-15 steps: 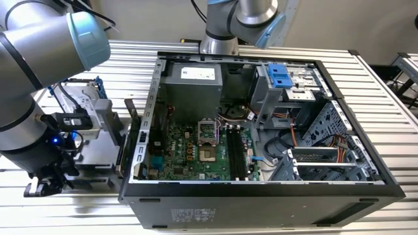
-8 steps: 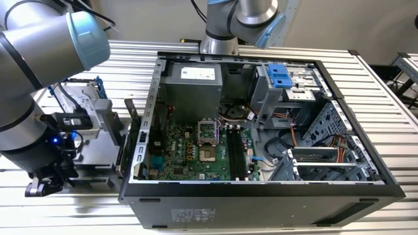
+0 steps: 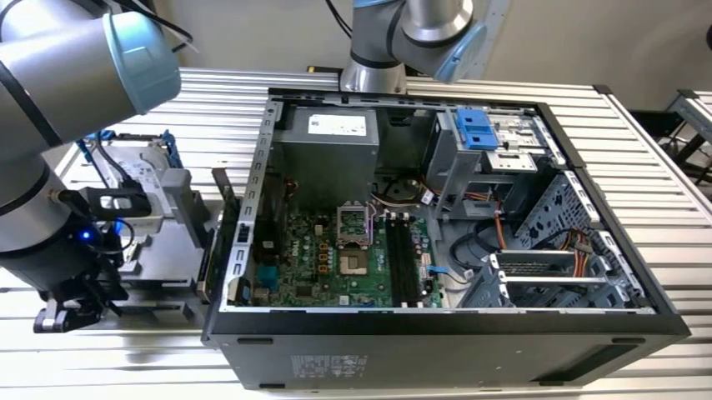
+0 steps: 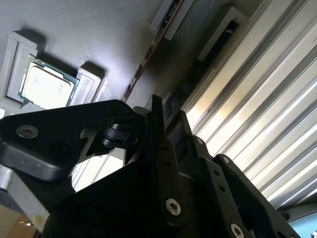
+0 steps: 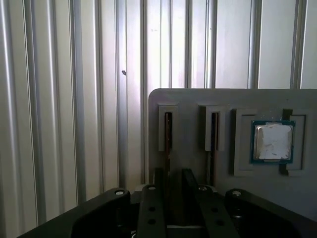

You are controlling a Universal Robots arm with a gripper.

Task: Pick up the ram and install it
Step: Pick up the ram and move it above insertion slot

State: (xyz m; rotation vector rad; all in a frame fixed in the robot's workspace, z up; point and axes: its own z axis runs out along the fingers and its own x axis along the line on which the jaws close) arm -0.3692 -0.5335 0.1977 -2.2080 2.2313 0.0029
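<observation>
First wrist view: the ram [image 5: 168, 133], a thin dark stick, stands on edge in a slot of a grey holder [image 5: 198, 104]. Its long axis runs parallel to the ribs of the metal table [image 5: 74, 99], one end toward the holder's far edge, the other end toward the gripper [image 5: 173, 172]. The gripper is released: its two black fingers [image 5: 159, 181] stand apart, one on each side of the stick's line, with a gap between them wider than the stick. Whether they touch it cannot be told. Just beside the ram, a second stick [image 5: 214, 133] stands in its own slot, parallel to the first. Beyond that, a square chip [image 5: 273, 141] with a silver lid lies flat in a recess of the same holder. Exterior view: the arm [image 3: 67, 92] reaches down at the exterior view's left, beside an open case [image 3: 445, 337]. The case's side wall stands between the gripper and the green board [image 3: 333, 267] inside. A silver drive [image 3: 145, 162] with blue rails sits near the arm
</observation>
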